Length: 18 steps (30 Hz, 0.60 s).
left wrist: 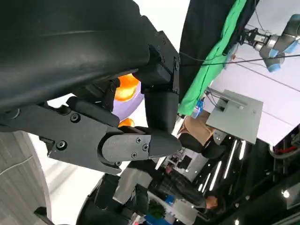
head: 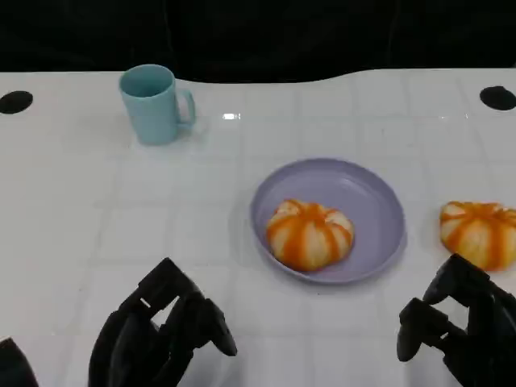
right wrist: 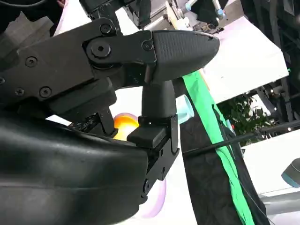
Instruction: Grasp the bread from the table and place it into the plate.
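Here, seen from above, a white bench [head: 97, 226] spreads across the frame, with a dark backdrop beyond its far edge. A round lavender plate [head: 371, 201] sits right of centre, and a bun of bread [head: 310, 234], pale with orange stripes like a small pumpkin, rests inside it toward the near left rim. A second bread bun [head: 479, 232] of the same kind lies on the bare bench just right of the plate, apart from it and partly cut off by the frame's right edge. A light teal mug [head: 151, 103] stands upright at the far left, handle pointing right, well apart from the plate. Two black round spots mark the bench's far corners. At the lower left, the left robot hand [head: 165, 334] hangs above the bench, fingers nearly closed together, holding nothing. At the lower right, the right robot hand [head: 463, 326] sits just near of the second bun, fingers bent and nearly closed, also holding nothing and not touching the bread. The left wrist camera shows that hand's black fingers [left wrist: 136, 143] close up, with a slice of orange bun and lavender plate behind them, and a person in the background beside the bench. The right wrist camera shows its own fingers [right wrist: 180, 47] nearly closed, with a glimpse of orange bun, lavender plate edge and a green cloth [right wrist: 220, 140].
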Each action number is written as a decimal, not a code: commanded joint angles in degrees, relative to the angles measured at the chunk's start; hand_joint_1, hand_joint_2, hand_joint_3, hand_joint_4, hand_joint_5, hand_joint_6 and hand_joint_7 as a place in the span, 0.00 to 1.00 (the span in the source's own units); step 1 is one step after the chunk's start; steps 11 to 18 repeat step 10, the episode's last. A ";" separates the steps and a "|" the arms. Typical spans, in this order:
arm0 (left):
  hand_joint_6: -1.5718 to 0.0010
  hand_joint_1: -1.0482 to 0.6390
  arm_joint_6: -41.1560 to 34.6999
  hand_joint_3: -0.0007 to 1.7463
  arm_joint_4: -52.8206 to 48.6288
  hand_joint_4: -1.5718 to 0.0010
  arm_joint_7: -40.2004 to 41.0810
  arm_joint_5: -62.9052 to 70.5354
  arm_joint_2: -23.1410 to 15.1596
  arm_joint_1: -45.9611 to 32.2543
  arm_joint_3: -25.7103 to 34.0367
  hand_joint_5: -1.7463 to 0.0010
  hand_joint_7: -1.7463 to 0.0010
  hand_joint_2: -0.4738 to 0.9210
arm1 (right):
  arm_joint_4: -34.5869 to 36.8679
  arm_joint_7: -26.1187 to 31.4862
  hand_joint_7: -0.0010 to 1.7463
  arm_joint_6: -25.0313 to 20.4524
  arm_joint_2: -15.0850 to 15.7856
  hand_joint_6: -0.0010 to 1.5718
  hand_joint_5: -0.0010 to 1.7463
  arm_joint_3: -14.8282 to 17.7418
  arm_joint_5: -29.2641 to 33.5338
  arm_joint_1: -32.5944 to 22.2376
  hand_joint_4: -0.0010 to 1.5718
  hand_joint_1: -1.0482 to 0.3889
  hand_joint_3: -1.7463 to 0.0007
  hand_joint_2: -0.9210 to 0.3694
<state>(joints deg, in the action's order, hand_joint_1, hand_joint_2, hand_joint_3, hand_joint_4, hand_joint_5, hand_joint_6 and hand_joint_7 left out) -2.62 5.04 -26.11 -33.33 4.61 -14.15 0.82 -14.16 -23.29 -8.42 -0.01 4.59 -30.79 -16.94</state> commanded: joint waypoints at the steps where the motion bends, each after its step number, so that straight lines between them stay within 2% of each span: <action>1: 0.69 0.27 0.23 0.24 -0.20 0.54 0.21 0.95 -0.64 0.55 0.68 0.00 0.00 1.00 | 0.46 0.10 0.91 0.69 0.59 0.36 1.00 0.41 0.39 0.13 0.47 0.34 0.76 0.00; 18: 0.69 0.27 1.16 0.24 -1.56 0.54 -0.60 1.66 -0.46 1.40 1.16 0.00 0.00 1.00 | 1.10 0.08 0.91 0.81 0.58 0.36 1.00 0.53 0.42 0.46 0.47 0.34 0.76 0.00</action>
